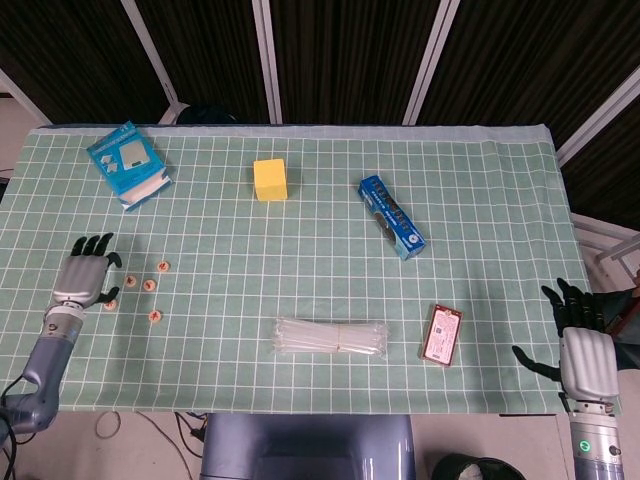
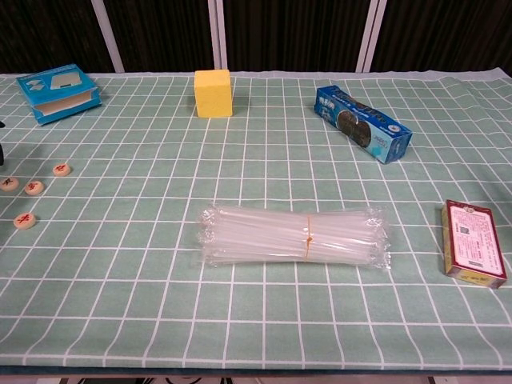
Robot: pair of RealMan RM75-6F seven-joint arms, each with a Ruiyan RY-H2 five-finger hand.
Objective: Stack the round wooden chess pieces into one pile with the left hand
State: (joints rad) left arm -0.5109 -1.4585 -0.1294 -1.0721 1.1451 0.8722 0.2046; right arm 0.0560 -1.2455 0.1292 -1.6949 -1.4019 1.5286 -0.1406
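**While spread beside the chess pieces, left hand holding nothing**

Where the green checked tabletop [image 1: 300,230] meets its left edge, left hand [image 1: 86,275] hovering with fingers apart, grasping nothing, its thumb close to the leftmost round wooden chess piece [image 1: 111,301]. Just right of it, three more round wooden pieces lying flat and unstacked: one at [image 1: 130,282], one at [image 1: 148,285], one at [image 1: 163,267]. Slightly nearer the front edge, a fifth piece [image 1: 155,316], apart from the rest. In the chest view, only four of them showing, red marks on top, e.g. [image 2: 24,219].

Toward the far left corner, a blue box [image 1: 128,164] lying at an angle. Further right, a yellow block [image 1: 271,179] near the far side. Near the front edge, a clear packet of straws [image 1: 331,338], banded at the middle. Right of centre, a blue cookie package [image 1: 391,216] lying diagonally. Then a small red box [image 1: 442,334] lying flat. At the far right, over the cloth's edge, right hand [image 1: 584,350] released, fingers apart, holding nothing.
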